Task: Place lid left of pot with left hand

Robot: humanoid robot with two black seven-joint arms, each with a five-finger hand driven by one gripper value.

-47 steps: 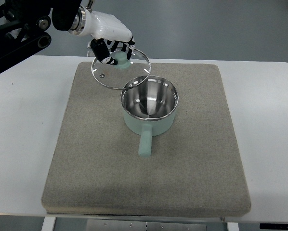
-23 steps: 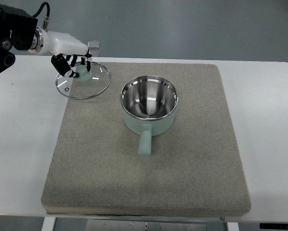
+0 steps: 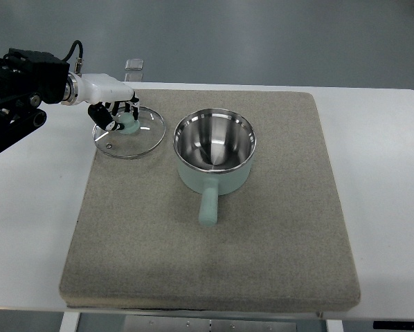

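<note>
A mint-green pot (image 3: 214, 151) with a shiny steel inside stands on the grey mat (image 3: 214, 235), its handle pointing toward me. The round glass lid (image 3: 129, 131) with a mint knob is just left of the pot, low over or on the mat's far left corner. My left hand (image 3: 117, 114) comes in from the left edge and its dark fingers are curled around the lid's knob. The right hand is not in view.
The mat lies on a white table (image 3: 380, 200). A small clear object (image 3: 133, 65) sits at the table's far edge behind the lid. The dark left arm (image 3: 20, 86) crosses the table's left side.
The left hand carried the lid from over the pot's far left rim out to the left, then a little back toward the pot and lower, close to the mat.
</note>
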